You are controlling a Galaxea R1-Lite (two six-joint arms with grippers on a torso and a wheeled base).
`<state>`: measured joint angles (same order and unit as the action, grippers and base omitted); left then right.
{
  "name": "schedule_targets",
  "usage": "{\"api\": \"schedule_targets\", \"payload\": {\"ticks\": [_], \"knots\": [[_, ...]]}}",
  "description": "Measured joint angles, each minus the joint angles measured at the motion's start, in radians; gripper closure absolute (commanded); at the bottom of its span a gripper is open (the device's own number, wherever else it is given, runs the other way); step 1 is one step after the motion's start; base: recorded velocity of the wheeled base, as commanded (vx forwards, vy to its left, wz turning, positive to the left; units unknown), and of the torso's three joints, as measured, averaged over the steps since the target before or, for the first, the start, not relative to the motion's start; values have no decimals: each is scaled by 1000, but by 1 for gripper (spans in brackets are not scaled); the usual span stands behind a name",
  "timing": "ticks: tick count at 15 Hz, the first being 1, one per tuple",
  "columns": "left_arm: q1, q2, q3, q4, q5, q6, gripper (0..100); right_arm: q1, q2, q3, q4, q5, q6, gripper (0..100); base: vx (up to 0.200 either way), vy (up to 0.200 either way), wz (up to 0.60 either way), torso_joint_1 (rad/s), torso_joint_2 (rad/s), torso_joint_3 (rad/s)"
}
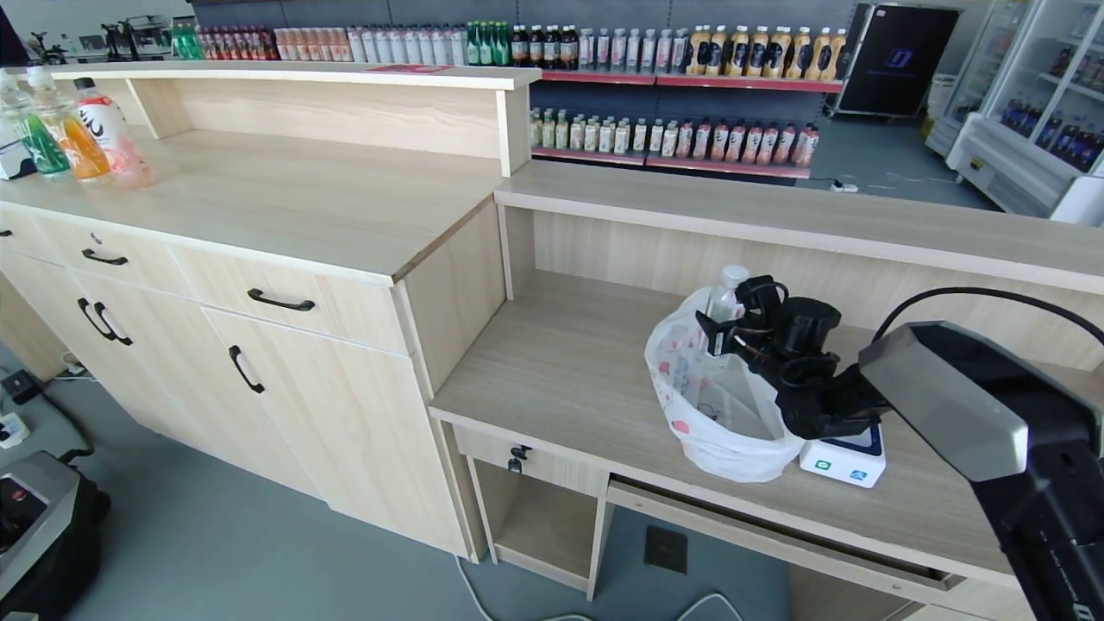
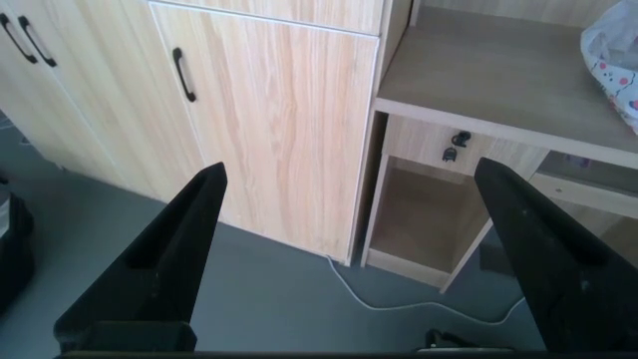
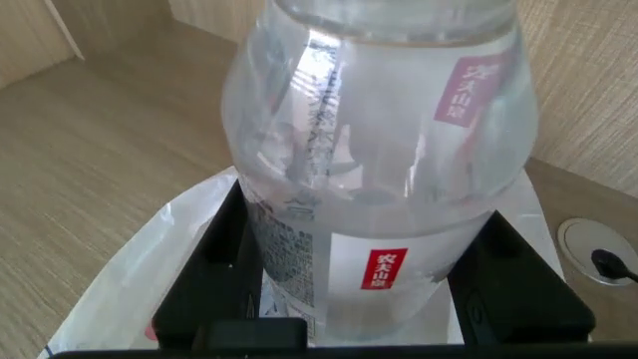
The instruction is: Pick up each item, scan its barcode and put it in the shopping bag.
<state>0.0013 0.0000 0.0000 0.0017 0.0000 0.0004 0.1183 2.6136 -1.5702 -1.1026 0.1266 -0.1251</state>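
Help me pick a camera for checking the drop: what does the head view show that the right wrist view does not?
Head view adds: three drink bottles on the higher counter, a white box beside the shopping bag, and shelves of drinks behind. Right wrist view adds: a red label patch on the clear bottle, seen close, and a round cable port in the desk. Shared: the right claw shut on that bottle over the open bag.

Pale wood counter (image 1: 285, 198) with black-handled cabinets (image 1: 302, 405) steps down to a lower desk (image 1: 569, 362); grey floor (image 1: 216, 552), 2 drink shelves (image 1: 681, 82) behind, glass-door fridges (image 1: 1035, 121) on the right.
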Motion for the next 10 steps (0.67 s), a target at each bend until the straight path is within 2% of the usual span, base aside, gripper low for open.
{"api": "schedule_targets", "payload": {"ticks": [10], "knots": [[0, 0, 0, 0, 0, 0, 0, -6, 88, -53, -4, 2, 7, 100, 0, 0, 0, 0, 0, 0]]}}
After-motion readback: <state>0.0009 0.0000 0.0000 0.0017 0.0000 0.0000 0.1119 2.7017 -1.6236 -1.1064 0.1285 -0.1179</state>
